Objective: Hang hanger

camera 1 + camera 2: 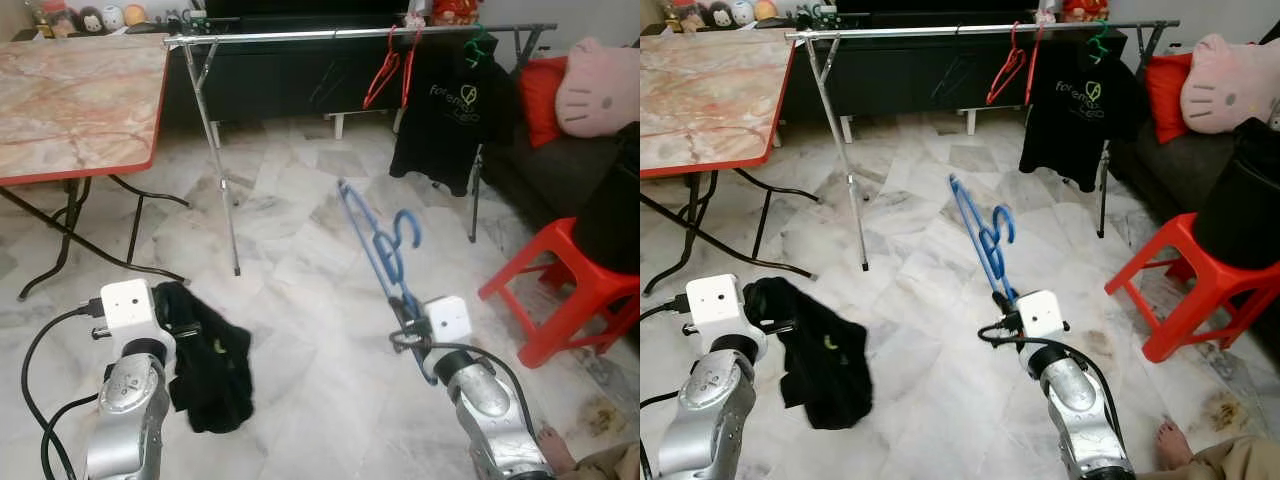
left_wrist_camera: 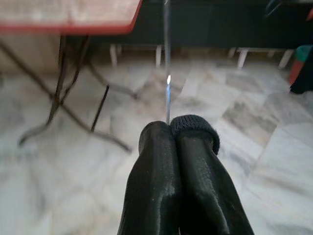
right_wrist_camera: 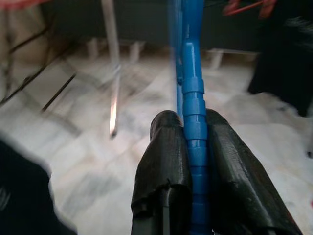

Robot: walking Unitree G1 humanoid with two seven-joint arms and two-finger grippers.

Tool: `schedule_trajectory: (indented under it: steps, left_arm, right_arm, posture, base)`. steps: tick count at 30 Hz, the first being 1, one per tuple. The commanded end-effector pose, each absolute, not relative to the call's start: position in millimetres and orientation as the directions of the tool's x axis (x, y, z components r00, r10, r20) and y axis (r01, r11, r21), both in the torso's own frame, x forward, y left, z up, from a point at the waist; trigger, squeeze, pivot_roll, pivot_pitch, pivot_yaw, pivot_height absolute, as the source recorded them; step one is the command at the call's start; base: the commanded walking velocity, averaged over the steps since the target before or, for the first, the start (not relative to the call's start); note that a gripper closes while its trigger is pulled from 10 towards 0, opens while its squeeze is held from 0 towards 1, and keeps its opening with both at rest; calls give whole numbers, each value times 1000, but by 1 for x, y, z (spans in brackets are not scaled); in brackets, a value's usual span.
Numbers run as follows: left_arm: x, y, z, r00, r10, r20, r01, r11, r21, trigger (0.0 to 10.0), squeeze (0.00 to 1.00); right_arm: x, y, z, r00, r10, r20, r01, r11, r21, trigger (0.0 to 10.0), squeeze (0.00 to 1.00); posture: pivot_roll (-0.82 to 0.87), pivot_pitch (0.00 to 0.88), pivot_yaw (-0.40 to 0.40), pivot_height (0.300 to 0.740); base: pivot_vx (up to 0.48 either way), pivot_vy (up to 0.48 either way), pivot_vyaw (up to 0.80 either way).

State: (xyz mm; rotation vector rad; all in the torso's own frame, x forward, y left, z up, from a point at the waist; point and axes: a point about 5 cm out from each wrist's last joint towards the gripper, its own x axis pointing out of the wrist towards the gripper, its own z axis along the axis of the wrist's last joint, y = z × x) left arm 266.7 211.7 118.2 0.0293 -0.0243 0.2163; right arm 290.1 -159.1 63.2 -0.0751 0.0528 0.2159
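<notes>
My right gripper (image 1: 410, 322) is shut on a blue hanger (image 1: 385, 255), which slants up and away from it over the floor, hook (image 1: 405, 230) to the right. In the right wrist view the blue bar (image 3: 194, 98) runs between both fingers. My left gripper (image 2: 171, 134) is shut, and a black garment (image 1: 212, 365) hangs from it at the lower left. Ahead stands a metal clothes rack (image 1: 340, 35). Two red hangers (image 1: 385, 75) and a black T-shirt (image 1: 455, 115) on a green hanger hang on its right part.
A folding table (image 1: 70, 100) with a red edge stands at the left. At the right are a red plastic stool (image 1: 570, 290) and a dark sofa with a pink cushion (image 1: 600, 85). A person's foot (image 1: 555, 450) is at the bottom right.
</notes>
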Motion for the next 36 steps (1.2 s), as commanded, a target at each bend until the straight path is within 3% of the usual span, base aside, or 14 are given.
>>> schedule_trajectory:
  steps: [1, 5, 11, 21, 24, 26, 36]
  left_arm:
    - [265, 210, 129, 967, 223, 121, -232, 970, 67, 10000, 0]
    - [265, 205, 135, 959, 212, 188, -229, 971, 69, 10000, 0]
    - [271, 187, 151, 962, 80, 262, -88, 996, 18, 10000, 0]
    - [278, 184, 149, 965, 74, 252, -78, 997, 8, 10000, 0]
    - [278, 184, 147, 968, 62, 244, -70, 997, 22, 10000, 0]
    - [278, 187, 148, 967, 64, 247, -72, 997, 25, 10000, 0]
    - [279, 188, 148, 967, 67, 247, -76, 997, 29, 10000, 0]
  right_arm:
    - [291, -163, 71, 989, 151, -3, -151, 988, -40, 10000, 0]
    - [286, -157, 80, 990, 124, 70, -124, 992, -13, 10000, 0]
    - [277, -158, 84, 994, 38, 102, -36, 999, -25, 10000, 0]
    - [265, -157, 61, 1000, 15, 5, -14, 1000, -24, 10000, 0]
    - [263, -170, 46, 997, -46, -67, 45, 999, -15, 10000, 0]
    - [257, -192, 32, 976, -160, -146, 164, 986, 15, 10000, 0]
    - [261, -197, 24, 964, -173, -200, 178, 984, 4, 10000, 0]
  posture:
    - [2, 49, -23, 740]
    - [-2, 47, -31, 740]
    - [4, 29, -32, 740]
    - [-21, 0, -21, 740]
    - [-15, 0, -23, 740]
    - [-8, 0, -26, 740]
    - [-10, 0, -27, 740]
  base:
    - [0, 0, 0]
    - [0, 0, 0]
    - [0, 0, 0]
    - [0, 218, 0]
    - [0, 381, 0]
    - [0, 381, 0]
    - [0, 379, 0]
